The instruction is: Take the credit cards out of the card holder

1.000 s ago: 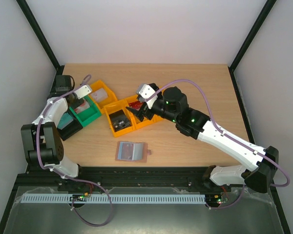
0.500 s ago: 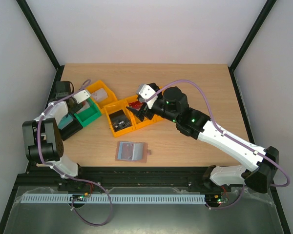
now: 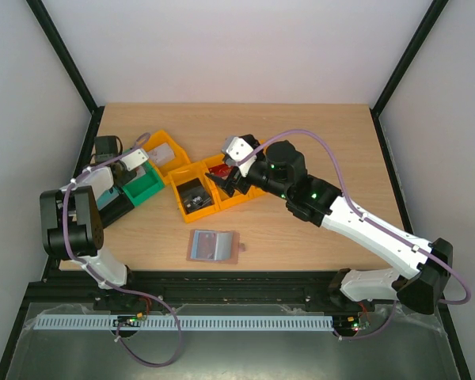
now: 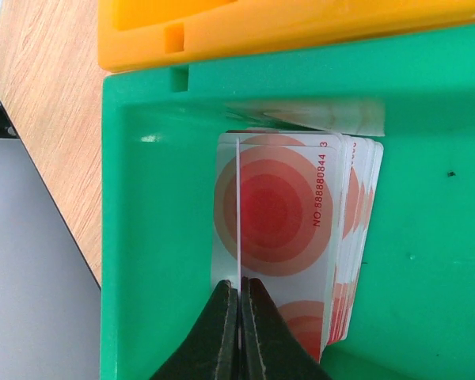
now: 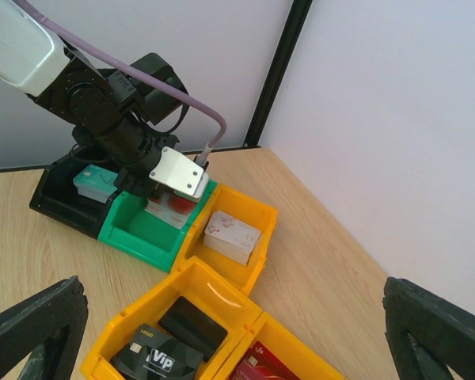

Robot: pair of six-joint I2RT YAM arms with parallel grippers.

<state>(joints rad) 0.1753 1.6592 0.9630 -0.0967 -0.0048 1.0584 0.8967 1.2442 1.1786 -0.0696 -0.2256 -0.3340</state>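
Note:
The card holder (image 3: 213, 245) lies open and flat near the table's front edge, light blue lining up, with no gripper near it. My left gripper (image 4: 239, 286) is inside the green bin (image 4: 142, 87), shut on a thin credit card (image 4: 238, 198) seen edge-on. That card stands against a stack of red-circle cards (image 4: 301, 214). From above, the left gripper (image 3: 134, 168) hangs over the green bin (image 3: 148, 188). My right gripper (image 3: 229, 179) hovers over the orange bins, and in its wrist view the right gripper (image 5: 233, 297) is open wide and holds nothing.
Three orange bins sit mid-table: one with white cards (image 3: 165, 150), one with black cards (image 3: 194, 198), one with a red card (image 3: 236, 188). A black bin (image 3: 115, 207) with teal cards stands left of the green one. The left arm's cable loops over the bins.
The left arm has moved down a little, its gripper staying over the green bin. The right arm and the card holder have not moved.

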